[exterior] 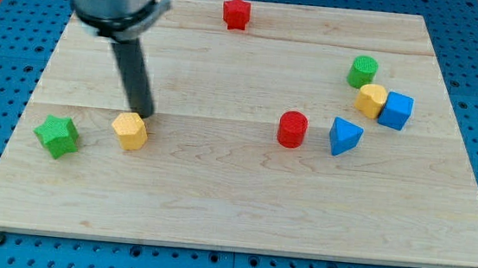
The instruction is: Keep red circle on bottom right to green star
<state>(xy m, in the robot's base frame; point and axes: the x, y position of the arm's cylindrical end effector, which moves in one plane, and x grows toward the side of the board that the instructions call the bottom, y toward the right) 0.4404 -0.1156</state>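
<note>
The red circle [291,128], a short red cylinder, stands right of the board's middle. The green star [57,135] lies near the board's left edge, far to the left of the red circle. My tip [142,113] rests just above and right of a yellow hexagon block [130,131], touching or nearly touching it. The tip is about a hand's width right of the green star and well left of the red circle.
A blue triangle [344,135] sits just right of the red circle. A green cylinder [362,72], a yellow block [370,100] and a blue cube [395,110] cluster at the right. A red star [236,13] lies at the top edge of the wooden board [215,210].
</note>
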